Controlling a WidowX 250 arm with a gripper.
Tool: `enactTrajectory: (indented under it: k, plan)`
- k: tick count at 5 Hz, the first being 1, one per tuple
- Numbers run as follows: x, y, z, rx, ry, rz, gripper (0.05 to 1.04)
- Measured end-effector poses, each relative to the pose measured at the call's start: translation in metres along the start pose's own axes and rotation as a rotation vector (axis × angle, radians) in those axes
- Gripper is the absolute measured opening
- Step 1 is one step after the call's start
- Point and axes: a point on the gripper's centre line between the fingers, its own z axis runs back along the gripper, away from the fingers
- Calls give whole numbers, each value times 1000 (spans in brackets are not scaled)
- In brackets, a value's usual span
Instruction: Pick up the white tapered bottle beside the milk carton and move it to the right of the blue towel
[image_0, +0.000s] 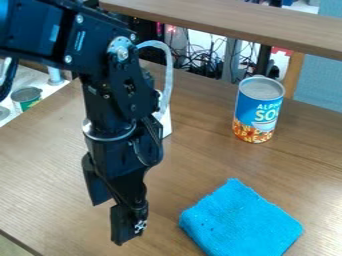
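Nearest me: folded blue cloth (241, 223), flat on the wooden table (47, 200). My gripper (112, 218) hangs just beside it, to the left in camera view, fingers spread, holding nothing. Farther back, I log an upright soup can (258, 109); beyond the table, tangled cables (200, 62).

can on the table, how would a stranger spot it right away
Look across the wooden table, beyond the blue cloth. The can stands upright there, its label blue above and orange below, unlike the soft, all-blue cloth.
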Motion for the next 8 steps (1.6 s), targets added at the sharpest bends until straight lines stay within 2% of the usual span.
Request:
enactTrajectory:
  k: [1, 3, 4, 5, 7, 8]
  plan:
    - [-3, -1, -3, -4, 18, 0, 1001]
    - [-3, -1, -3, -4, 16, -3, 1000]
    - [8, 43, 15, 15, -51, 60, 1001]
    - [36, 83, 30, 0, -117, 105, 1001]
    - [90, 124, 39, 19, -166, 66, 1000]
    - [109, 143, 39, 39, -180, 60, 1000]
